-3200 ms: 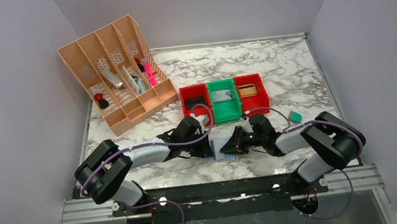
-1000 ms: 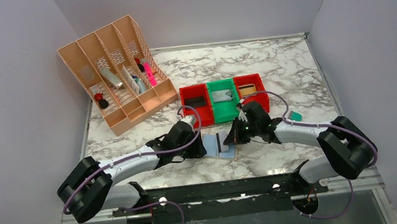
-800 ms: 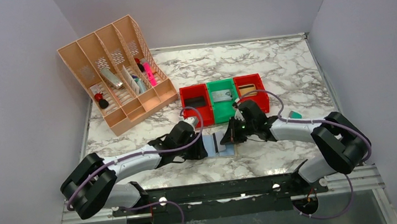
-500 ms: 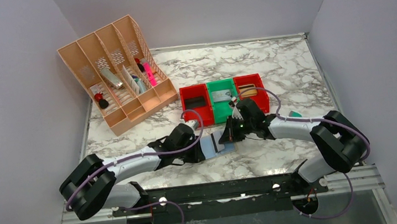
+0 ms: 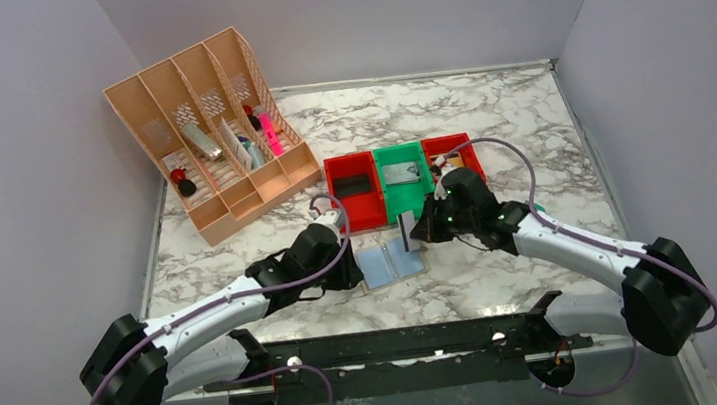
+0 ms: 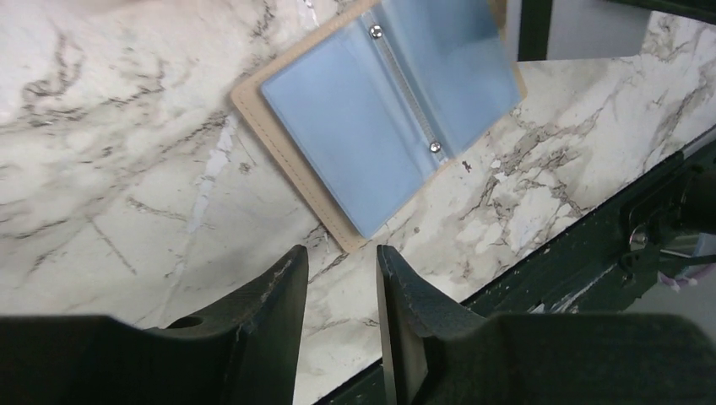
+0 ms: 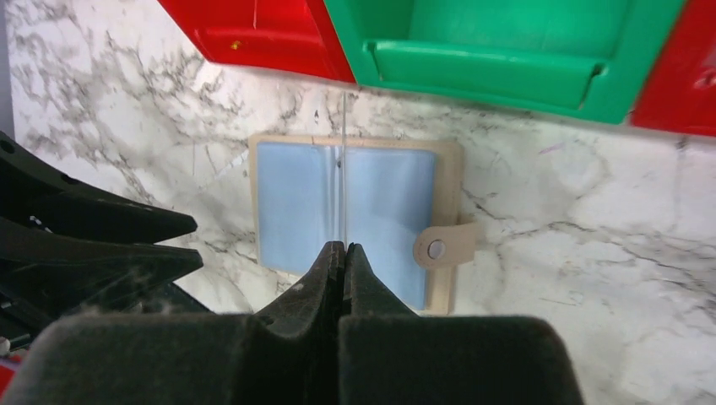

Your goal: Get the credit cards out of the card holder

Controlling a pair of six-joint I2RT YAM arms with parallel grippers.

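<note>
One card holder lies open and flat on the table, with the green bin just behind it. Above it the right gripper has its jaws pressed together on what looks like a thin card standing on edge. The left gripper is just beside the card holder, jaws a little apart, nothing between them.

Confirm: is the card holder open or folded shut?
Open: the card holder lies spread, both blue panels facing up, snap tab loose.
</note>
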